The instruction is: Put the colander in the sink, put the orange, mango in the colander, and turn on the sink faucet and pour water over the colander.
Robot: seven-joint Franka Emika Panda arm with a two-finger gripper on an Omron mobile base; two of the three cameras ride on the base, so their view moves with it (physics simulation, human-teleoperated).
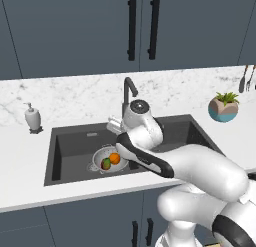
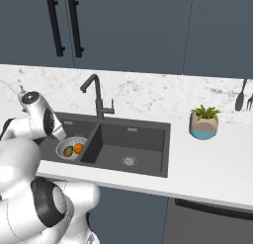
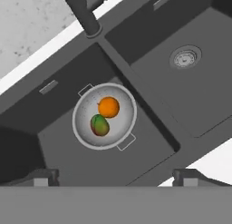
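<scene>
Colander (image 3: 104,115) in sink (image 3: 190,100), below open end effector (image 3: 116,177), apart

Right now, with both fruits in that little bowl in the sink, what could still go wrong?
The faucet spout does not look aimed at the colander, so water may miss it unless swung over.

The faucet's small side lever seems a fiddly target for the gripper, whose jaws stand wide apart.

A strong stream might jostle the orange and mango.

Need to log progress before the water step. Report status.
Gripper open, empty, above the sink. Colander in left basin, orange and mango inside. Faucet not running; nothing in the way.
</scene>
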